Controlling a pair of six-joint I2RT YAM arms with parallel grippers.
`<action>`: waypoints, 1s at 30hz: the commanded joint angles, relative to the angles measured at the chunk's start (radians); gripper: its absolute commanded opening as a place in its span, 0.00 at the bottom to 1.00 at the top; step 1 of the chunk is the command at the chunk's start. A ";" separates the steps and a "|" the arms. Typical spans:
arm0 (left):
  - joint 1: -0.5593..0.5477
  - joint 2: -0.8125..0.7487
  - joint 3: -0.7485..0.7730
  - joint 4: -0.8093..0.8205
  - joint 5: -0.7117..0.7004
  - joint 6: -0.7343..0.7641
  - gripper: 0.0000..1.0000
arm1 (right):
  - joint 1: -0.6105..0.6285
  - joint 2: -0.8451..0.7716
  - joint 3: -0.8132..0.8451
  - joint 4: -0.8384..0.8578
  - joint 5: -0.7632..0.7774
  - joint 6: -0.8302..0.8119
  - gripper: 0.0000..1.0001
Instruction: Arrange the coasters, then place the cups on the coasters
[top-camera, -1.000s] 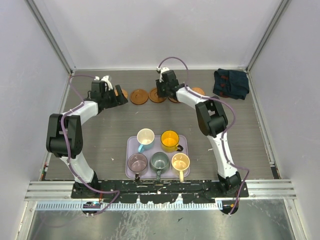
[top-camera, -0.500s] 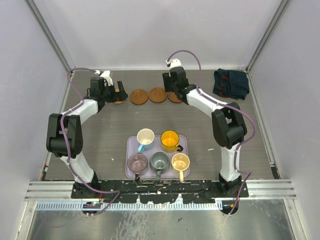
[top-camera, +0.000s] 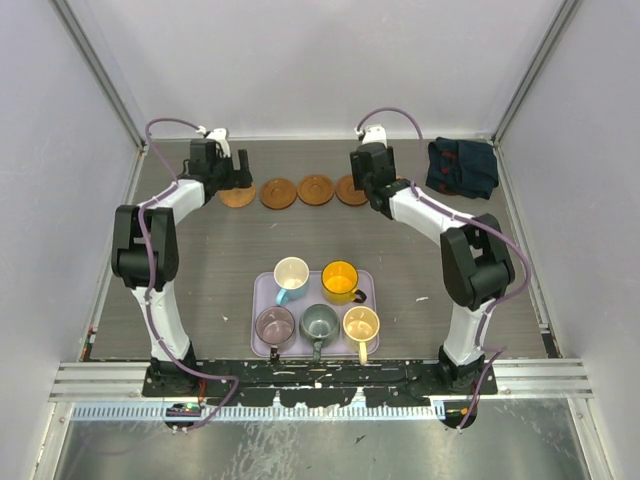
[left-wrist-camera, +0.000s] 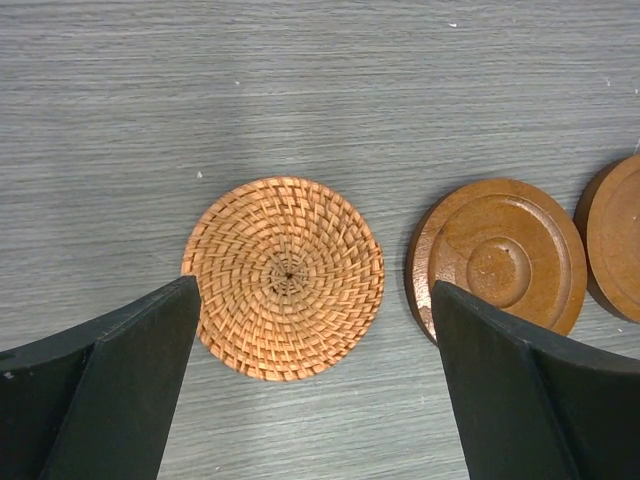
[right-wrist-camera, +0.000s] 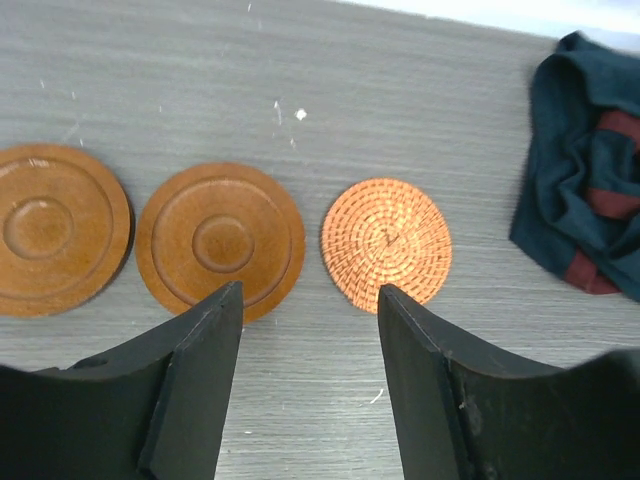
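Note:
Five coasters lie in a row at the back of the table. The leftmost is a woven coaster (left-wrist-camera: 285, 277) (top-camera: 237, 197), beside a ringed wooden coaster (left-wrist-camera: 497, 260) (top-camera: 278, 192). Two more wooden coasters (right-wrist-camera: 220, 240) (right-wrist-camera: 55, 230) and a second woven coaster (right-wrist-camera: 387, 243) follow to the right. My left gripper (left-wrist-camera: 315, 290) (top-camera: 236, 176) hovers open above the left woven coaster, holding nothing. My right gripper (right-wrist-camera: 308, 292) (top-camera: 378, 190) stands open and empty over the gap between a wooden coaster and the right woven one. Five cups stand on the lavender tray (top-camera: 262, 292): light blue (top-camera: 291, 273), orange-yellow (top-camera: 340, 280), mauve (top-camera: 275, 324), grey-green (top-camera: 320, 321), cream-yellow (top-camera: 361, 324).
A dark blue cloth with red stripes (top-camera: 461, 166) (right-wrist-camera: 590, 170) lies bunched at the back right corner, close to the right woven coaster. White walls and metal rails enclose the table on three sides.
Both grippers have opened wider, and the right one has risen off the coasters. The right arm has swung right along the row. The left gripper still hovers over the leftmost coaster, which lies free.

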 joint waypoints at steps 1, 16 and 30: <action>-0.016 0.003 0.064 0.031 0.044 0.020 0.99 | -0.025 -0.106 -0.022 0.088 0.050 0.043 0.60; -0.070 -0.120 -0.106 0.037 0.222 -0.062 0.05 | -0.043 -0.183 -0.118 0.095 -0.039 0.236 0.46; -0.223 -0.053 -0.109 -0.010 0.208 -0.079 0.03 | -0.041 -0.311 -0.265 0.110 -0.030 0.199 0.46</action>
